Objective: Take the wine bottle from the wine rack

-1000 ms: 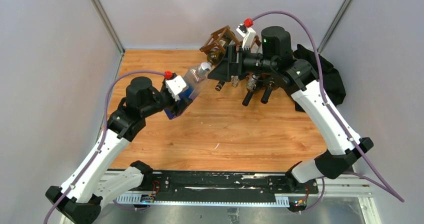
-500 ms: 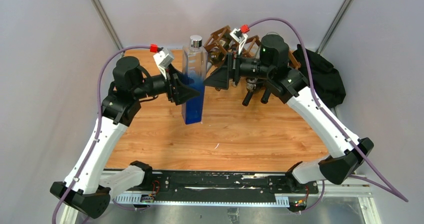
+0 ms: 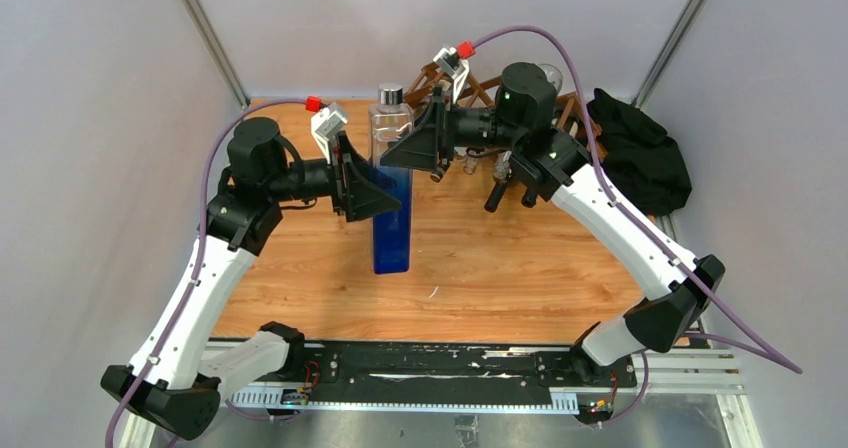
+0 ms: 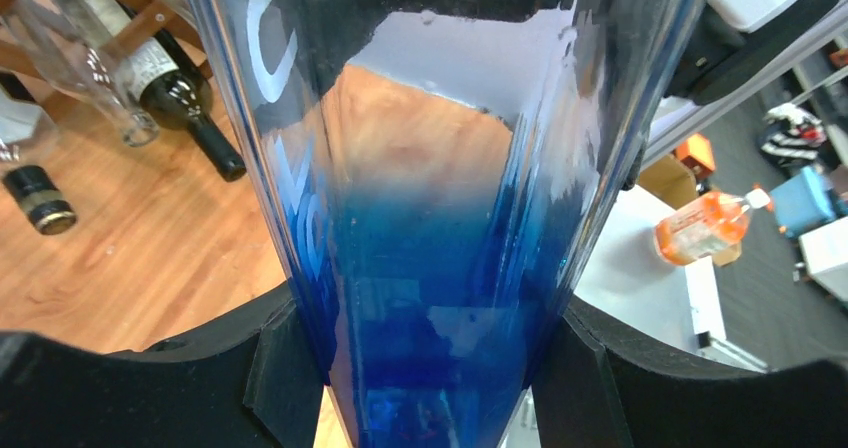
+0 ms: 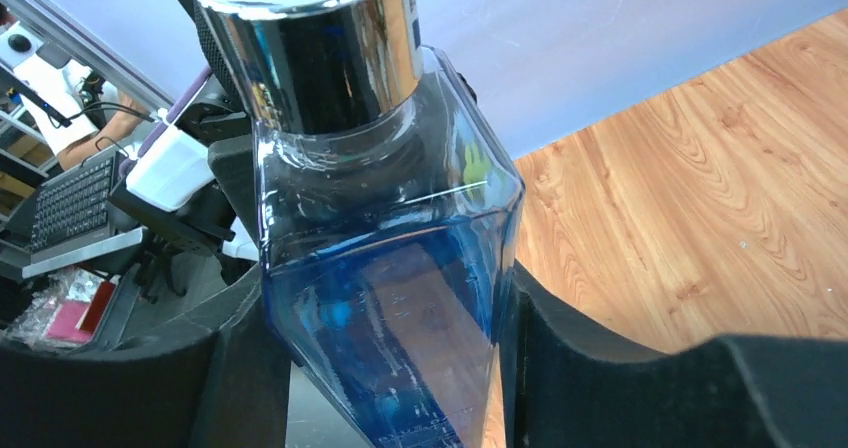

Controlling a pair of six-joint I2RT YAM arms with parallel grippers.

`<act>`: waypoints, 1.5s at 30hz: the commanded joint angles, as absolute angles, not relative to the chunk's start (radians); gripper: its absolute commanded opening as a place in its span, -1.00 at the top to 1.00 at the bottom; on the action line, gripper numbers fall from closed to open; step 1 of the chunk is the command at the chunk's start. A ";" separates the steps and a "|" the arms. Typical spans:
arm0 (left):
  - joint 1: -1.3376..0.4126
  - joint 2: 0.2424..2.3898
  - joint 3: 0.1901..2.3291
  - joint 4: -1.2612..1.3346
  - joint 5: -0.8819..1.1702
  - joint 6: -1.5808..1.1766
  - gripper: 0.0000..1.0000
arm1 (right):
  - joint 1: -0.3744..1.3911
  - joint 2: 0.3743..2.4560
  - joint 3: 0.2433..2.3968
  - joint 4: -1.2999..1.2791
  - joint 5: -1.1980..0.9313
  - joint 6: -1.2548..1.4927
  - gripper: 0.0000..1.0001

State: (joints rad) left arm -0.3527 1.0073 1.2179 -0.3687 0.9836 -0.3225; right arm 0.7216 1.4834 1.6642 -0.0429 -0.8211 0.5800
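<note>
The wine bottle [image 3: 392, 208], square clear glass with blue liquid and a silver cap [image 3: 390, 95], stands upright over the middle of the table, off the wine rack [image 3: 447, 74]. My left gripper [image 3: 378, 193] is shut on its lower body from the left; in the left wrist view both pads press the blue glass [image 4: 430, 268] at my left gripper [image 4: 430, 368]. My right gripper [image 3: 408, 148] holds the upper body from the right. In the right wrist view its jaws touch both sides of the bottle [image 5: 390, 268] below the cap [image 5: 310, 38], around my right gripper [image 5: 385, 368].
The brown lattice rack at the back still holds several other bottles, necks pointing forward [image 3: 495, 196]. One dark bottle [image 4: 170, 88] and a clear one [image 4: 70, 48] show in the left wrist view. A black cloth heap [image 3: 640, 158] lies at the back right.
The left arm swung the bottle from tilted to upright over the table. The right gripper moved left and closed on the bottle's upper part.
</note>
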 commanded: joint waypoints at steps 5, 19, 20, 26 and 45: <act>-0.357 0.972 1.244 -0.320 0.977 -0.239 -0.75 | 0.755 1.471 1.691 -0.091 -0.762 0.558 1.00; -0.356 1.035 1.306 -0.469 1.062 -0.126 -0.24 | 0.795 1.469 1.705 -0.082 -0.827 0.500 1.00; -0.357 1.042 1.312 -0.477 1.063 -0.120 -0.17 | 0.807 1.475 1.722 -0.114 -0.822 0.481 1.00; -0.357 1.063 1.331 -0.493 1.074 -0.112 0.35 | 0.844 1.510 1.780 -0.223 -0.800 0.404 0.97; -0.307 1.048 1.345 -0.358 1.058 -0.177 1.00 | 0.804 1.302 1.419 -0.175 -0.703 0.387 -0.92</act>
State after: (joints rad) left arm -0.3202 1.0706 1.2976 -0.5220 1.0115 -0.1139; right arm 0.8024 1.3785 1.4914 -0.2234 -0.7086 0.3885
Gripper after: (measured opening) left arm 0.681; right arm 0.956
